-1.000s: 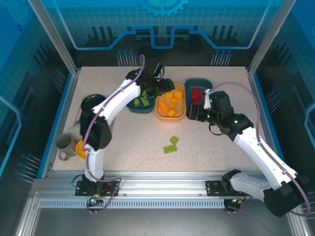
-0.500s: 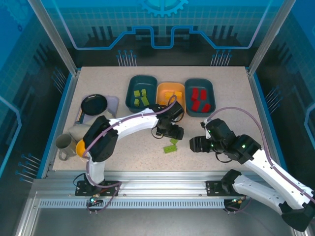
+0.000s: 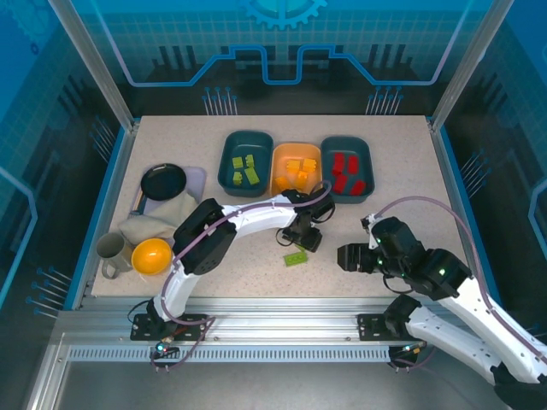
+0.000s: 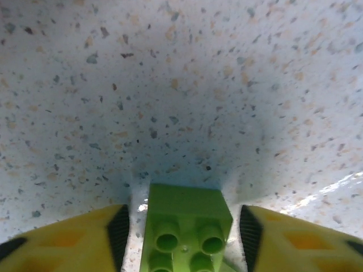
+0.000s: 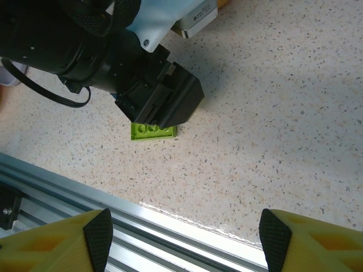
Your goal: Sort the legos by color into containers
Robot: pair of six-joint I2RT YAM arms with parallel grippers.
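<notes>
On the table [image 3: 402, 171], the left teal tray [image 3: 224, 166] at the far side holds the greens. Our left gripper [image 3: 308, 240] stands over a lime brick [image 4: 184, 221] mid-table, near of the trays, with its jaws spread either side and not pinching. The right gripper [image 3: 344, 256] hangs spread and holds nothing. We judge that an off-centre close could skid or tip this small, glossy, studded brick.

Speckled table [image 3: 402, 184]: trays [image 3: 297, 146] at rear, green lego [image 3: 296, 258] centre; cloth [image 3: 158, 224], mug [image 3: 109, 249], yellow bowl [image 3: 151, 255] left.
</notes>
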